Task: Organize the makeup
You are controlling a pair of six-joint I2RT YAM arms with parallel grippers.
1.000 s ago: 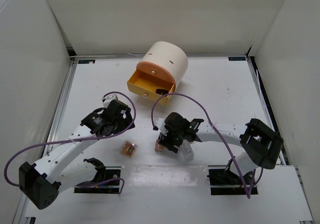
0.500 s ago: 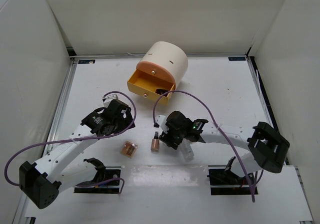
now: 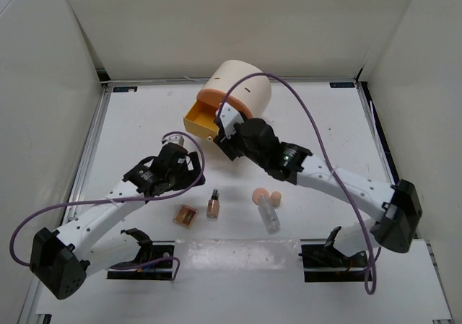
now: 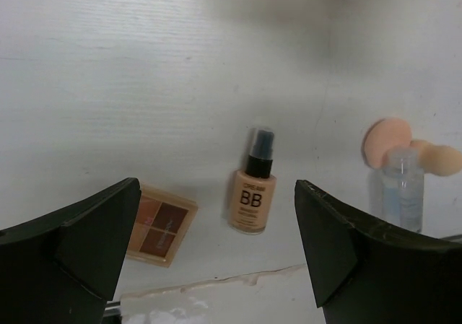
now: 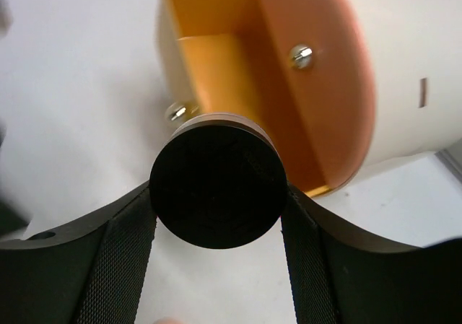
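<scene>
The left gripper [image 4: 215, 201] hangs spread wide and empty over a small palette [image 4: 160, 225] and a foundation bottle [image 4: 253, 198] on the table. Further right, the right gripper [image 5: 216, 194] pinches a round black compact [image 5: 216, 182] just before the open yellow drawer [image 5: 209, 71] — stowing it looks like the step in hand. Next it must clear the drawer's rim, then let go. Peach sponges [image 3: 265, 195] and a clear tube [image 3: 269, 215] wait rightmost.

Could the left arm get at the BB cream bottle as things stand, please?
Probably yes: the left gripper is open and empty, facing the BB cream bottle, which lies apart from the palette and clear tube, and the right gripper holds the round compact by the drawer.
</scene>
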